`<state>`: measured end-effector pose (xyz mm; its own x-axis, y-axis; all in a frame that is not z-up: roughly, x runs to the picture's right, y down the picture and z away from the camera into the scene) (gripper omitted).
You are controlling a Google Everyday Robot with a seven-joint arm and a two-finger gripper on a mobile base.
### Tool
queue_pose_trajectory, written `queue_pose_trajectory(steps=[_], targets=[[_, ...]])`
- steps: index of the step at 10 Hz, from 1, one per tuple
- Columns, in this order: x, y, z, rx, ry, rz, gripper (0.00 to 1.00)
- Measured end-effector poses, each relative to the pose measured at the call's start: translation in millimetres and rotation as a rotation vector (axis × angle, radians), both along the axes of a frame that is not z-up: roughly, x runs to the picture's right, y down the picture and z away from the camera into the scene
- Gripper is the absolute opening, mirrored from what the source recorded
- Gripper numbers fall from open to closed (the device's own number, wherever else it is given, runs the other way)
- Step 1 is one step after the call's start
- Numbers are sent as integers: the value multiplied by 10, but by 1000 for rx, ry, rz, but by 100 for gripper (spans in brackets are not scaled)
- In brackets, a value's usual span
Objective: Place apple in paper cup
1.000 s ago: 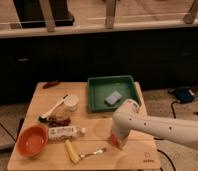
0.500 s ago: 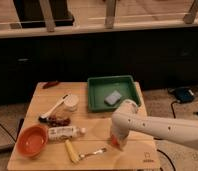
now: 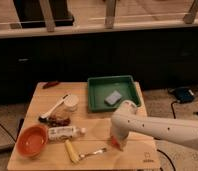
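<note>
Roughly: wooden table (image 3: 94, 125) w/ white arm (image 3: 157, 130) reaching in from right, green tray (image 3: 124, 90) at back. Orange bowl (image 3: 32, 141) front-left. Paper cup (image 3: 70, 103) mid-left, well apart from gripper (image 3: 116, 141), low at table's front-centre. Apple (image 3: 117, 146) shows red-orange right at gripper tip; grip state can't tell.
</note>
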<state>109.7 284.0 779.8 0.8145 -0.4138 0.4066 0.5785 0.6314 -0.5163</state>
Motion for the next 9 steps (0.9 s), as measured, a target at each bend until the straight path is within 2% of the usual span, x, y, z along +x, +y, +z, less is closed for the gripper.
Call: queue_pose_trajectory(steps=[9], targets=[[-40,13,-45,6,-29,-47,21]])
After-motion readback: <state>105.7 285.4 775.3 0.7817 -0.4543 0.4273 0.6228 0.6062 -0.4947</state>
